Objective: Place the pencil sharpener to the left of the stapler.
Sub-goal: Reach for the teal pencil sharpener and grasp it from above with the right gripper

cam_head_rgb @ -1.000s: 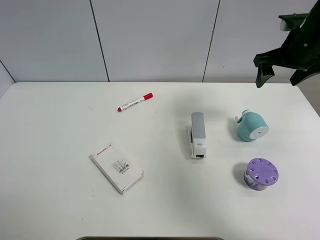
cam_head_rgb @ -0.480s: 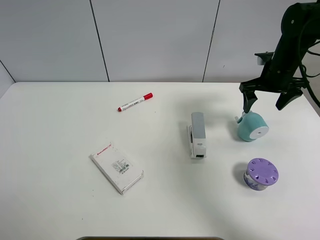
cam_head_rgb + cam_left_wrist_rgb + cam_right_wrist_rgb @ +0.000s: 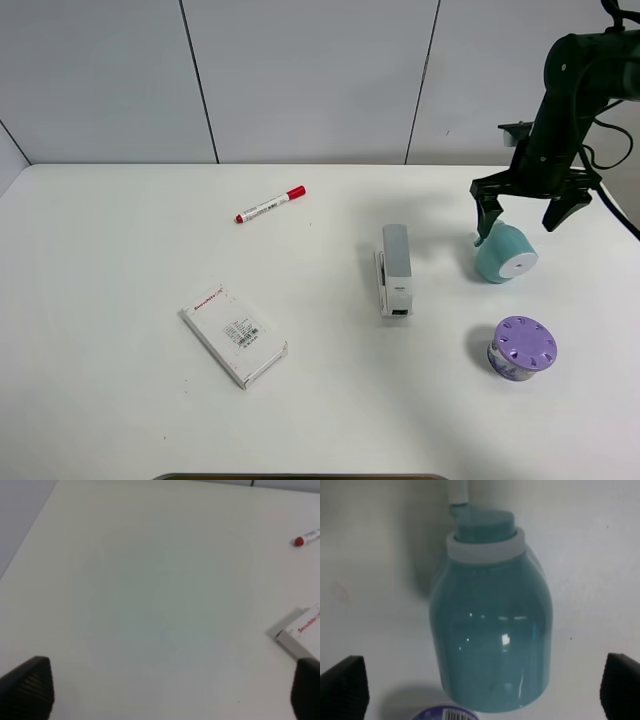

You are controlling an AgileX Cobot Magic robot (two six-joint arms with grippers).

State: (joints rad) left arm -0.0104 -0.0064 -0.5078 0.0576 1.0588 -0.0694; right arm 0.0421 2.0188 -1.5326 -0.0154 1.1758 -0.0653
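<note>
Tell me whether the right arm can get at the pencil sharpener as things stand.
Probably yes: the right hand is open just above the pencil sharpener, and nothing stands between them; the stapler lies well aside.

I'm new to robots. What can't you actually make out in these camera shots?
- Left gripper: absent from the high view; the left wrist view's edge cuts all but its fingertips.
- White box: print too small to read in the high view.
- Pencil sharpener: in the right wrist view its body hides the white face.
</note>
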